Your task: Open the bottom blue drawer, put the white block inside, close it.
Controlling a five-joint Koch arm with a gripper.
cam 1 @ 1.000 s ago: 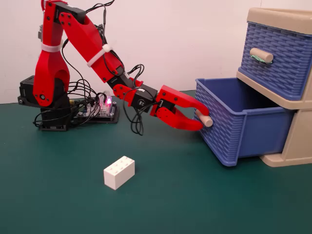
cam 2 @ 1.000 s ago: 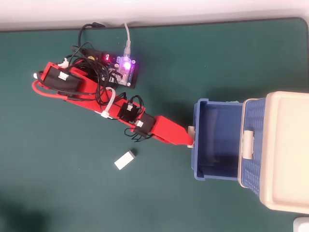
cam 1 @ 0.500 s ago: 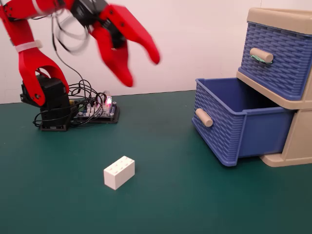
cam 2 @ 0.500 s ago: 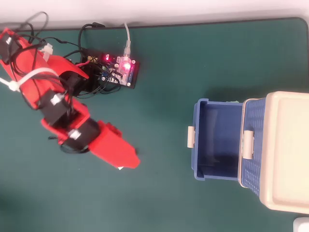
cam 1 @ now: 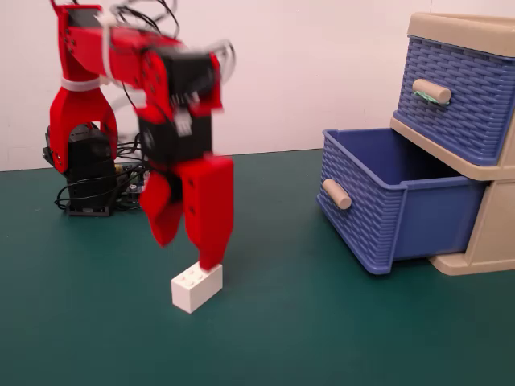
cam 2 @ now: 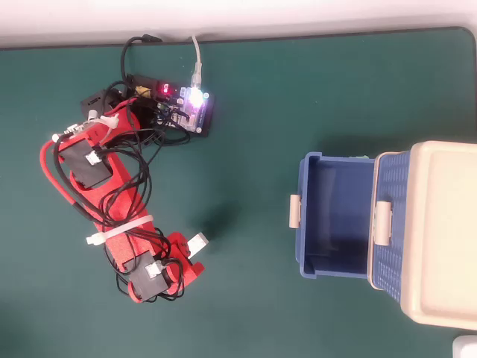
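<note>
The red gripper [cam 1: 190,252] is pointing straight down over the white block [cam 1: 196,287], its two fingers spread apart. In the fixed view the longer finger tip is reaching the top of the block at its right end, while the shorter finger is hanging above the counter [cam 1: 322,338] just left of the block; whether either is touching the block cannot be told. In the overhead view the arm is covering most of the block, so only one end of the white block [cam 2: 197,241] is peeking out beside the gripper [cam 2: 188,257].

The block is lying flat on the green counter, studs up, toward the front edge in the fixed view, well apart from the cabinet [cam 1: 492,233] at the right edge.

The bottom blue drawer [cam 1: 386,211] is standing pulled out, its inside showing empty in the overhead view [cam 2: 334,216], with the beige handle [cam 1: 335,194] facing the arm. The upper drawer [cam 1: 459,96] is sitting shut.
</note>
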